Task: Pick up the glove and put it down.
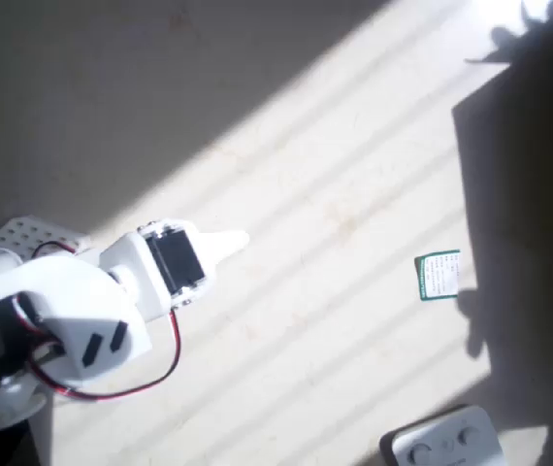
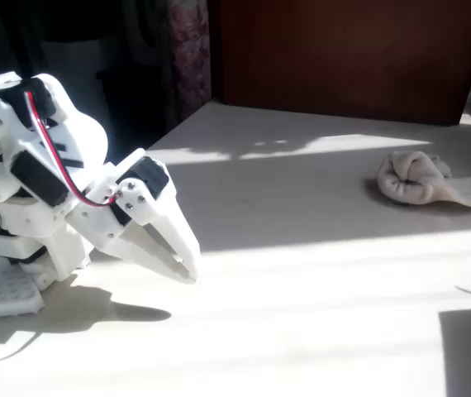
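One white arm sits at the left of the desk [image 2: 318, 273] in both views, folded low, with a red wire looping along it. In the fixed view its gripper [image 2: 187, 269] points down and to the right, the tips of the fingers [image 2: 169, 240] close to the desk surface and drawn nearly together with nothing between them; a dark slit runs between them higher up. In the overhead view the gripper [image 1: 230, 240] shows as a single pale point sticking out to the right of the black servo block. A white perforated base plate [image 1: 34, 233] lies under the arm at the far left.

Moving right, the middle of the desk is bare, crossed by stripes of sunlight and shadow.

Further right there is one glove [image 2: 425, 179], off-white and bunched into a loose roll, lying on the desk at the far right of the fixed view, partly in shade, well apart from the gripper.

In the overhead view one small green-and-white card [image 1: 439, 275] lies flat toward the right, beside the edge of a large dark shadow. It carries lines of print too small to read. Below it, at the bottom edge, sits one grey device [image 1: 446, 442] with round buttons, cut off by the frame.
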